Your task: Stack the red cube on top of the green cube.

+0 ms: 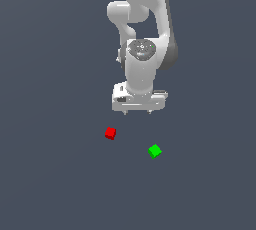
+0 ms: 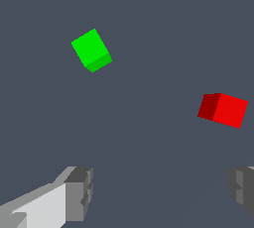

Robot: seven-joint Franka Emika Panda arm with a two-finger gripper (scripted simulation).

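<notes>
Red cube [image 1: 110, 133]: sits on the flat grey floor [image 1: 45, 174], the further of the two toward the exterior view's left, nothing touching it. It lies a little nearer the arm's base than its partner. In the wrist view [image 2: 223, 109] it shows off to one side of the open span between the fingers, not centred in it.

Gripper [image 1: 137, 111]: hangs above the floor, pointing straight down, its white hand block level. It stands between the two cubes across the exterior view and apart from both. The jaws are spread wide and hold nothing; in the wrist view one grey fingertip [image 2: 79, 192] and the other show at opposite edges with bare floor between.

Green cube [image 1: 155, 151]: rests on the floor toward the exterior view's right, well apart from the red one, turned at an angle to it. Its top is bare.

Step in hand: I'd say the approach to the red cube, with no grasp made yet.

Next move: to my eye, the hand must shift across until the red cube lies midway between the fingers, then descend and close squarely on two opposite faces.
</notes>
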